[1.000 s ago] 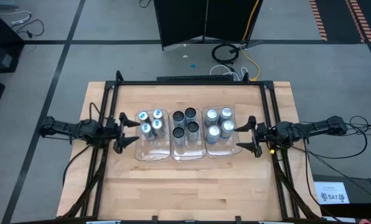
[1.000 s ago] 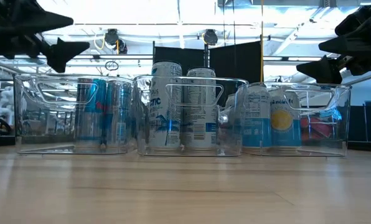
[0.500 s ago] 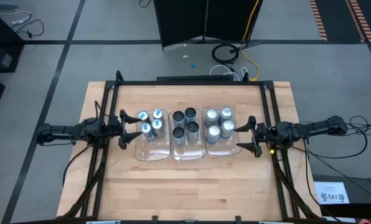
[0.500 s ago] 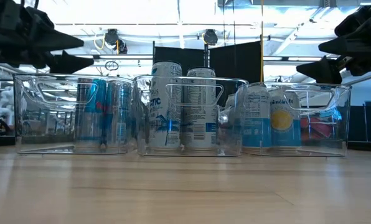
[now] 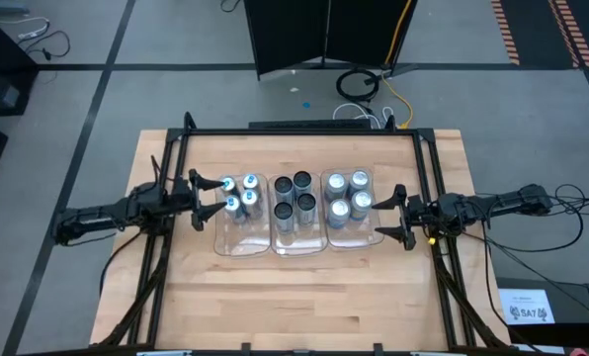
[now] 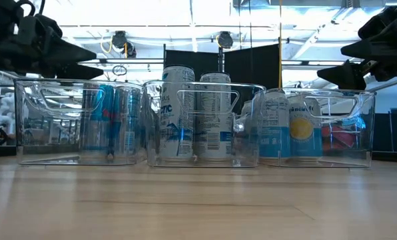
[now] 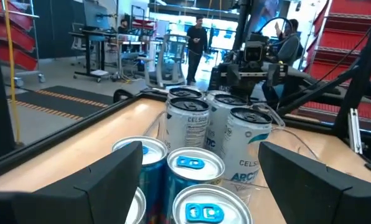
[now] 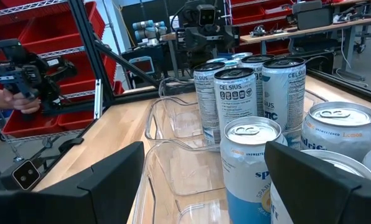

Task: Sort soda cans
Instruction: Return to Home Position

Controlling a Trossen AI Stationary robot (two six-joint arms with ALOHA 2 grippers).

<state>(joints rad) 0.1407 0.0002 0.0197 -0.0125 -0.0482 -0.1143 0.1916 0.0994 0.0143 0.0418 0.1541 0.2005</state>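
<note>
Three clear trays [image 5: 237, 241] sit in a row on my bench [image 5: 304, 297]. The middle tray [image 5: 297, 243] holds four dark-topped soda cans [image 5: 293, 196] reading "CELSIUS". Left of it stand four blue-tabbed cans [image 5: 238, 195]. Right of it stand four silver-topped cans [image 5: 347, 196], one marked "Lemon". Farther left of that tray, my left tool [image 5: 204, 200] hangs with fingers spread. Farther right, my right tool [image 5: 388, 218] is spread too, holding nothing.
</note>
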